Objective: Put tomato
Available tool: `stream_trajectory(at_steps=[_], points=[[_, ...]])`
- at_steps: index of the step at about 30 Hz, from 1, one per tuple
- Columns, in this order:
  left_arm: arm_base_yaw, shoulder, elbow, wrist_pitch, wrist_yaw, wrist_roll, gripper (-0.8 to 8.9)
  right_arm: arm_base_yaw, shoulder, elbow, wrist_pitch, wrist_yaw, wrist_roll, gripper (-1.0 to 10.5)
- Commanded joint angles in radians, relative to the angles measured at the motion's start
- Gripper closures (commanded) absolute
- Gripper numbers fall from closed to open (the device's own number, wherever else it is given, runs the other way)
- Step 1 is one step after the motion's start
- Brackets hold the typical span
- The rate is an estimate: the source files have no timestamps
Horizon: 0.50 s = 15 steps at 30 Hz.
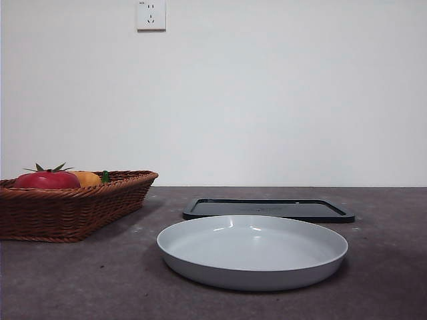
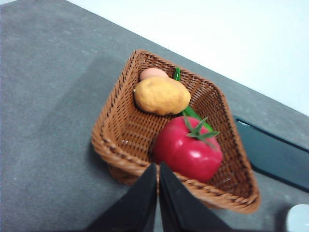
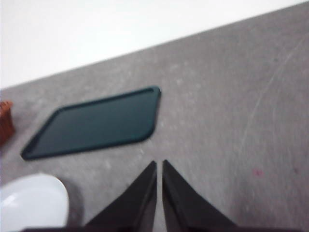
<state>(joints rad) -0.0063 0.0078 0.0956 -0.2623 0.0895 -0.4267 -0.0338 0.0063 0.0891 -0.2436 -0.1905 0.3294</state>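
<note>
I see the tomato (image 2: 188, 151) lying in the wicker basket (image 2: 116, 140) beside the orange-yellow fruit (image 2: 161, 95), so my left gripper (image 2: 158, 169) hangs above the basket rim, jaws pressed together, likely staged for a reach. My right gripper (image 3: 159, 166), also closed, waits over bare table near the dark tray (image 3: 96, 123). Only the front view shows both the tray and the grey plate (image 1: 252, 252) whole; neither of the 2 arms appears there.
</note>
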Motion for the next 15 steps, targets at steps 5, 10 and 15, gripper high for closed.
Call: stream_trajectory(at_steps=[5, 10, 15], points=[[0.001, 0.058, 0.149, -0.080, 0.068, -0.012, 8.04, -0.001, 0.017, 0.180, -0.068, -0.013, 0.018, 9.4], [0.001, 0.151, 0.286, -0.181, 0.108, 0.032, 8.04, -0.001, 0.107, 0.337, -0.175, -0.082, -0.026, 9.4], [0.000, 0.276, 0.442, -0.302, 0.158, 0.150, 8.04, 0.000, 0.256, 0.496, -0.288, -0.186, -0.113, 9.4]])
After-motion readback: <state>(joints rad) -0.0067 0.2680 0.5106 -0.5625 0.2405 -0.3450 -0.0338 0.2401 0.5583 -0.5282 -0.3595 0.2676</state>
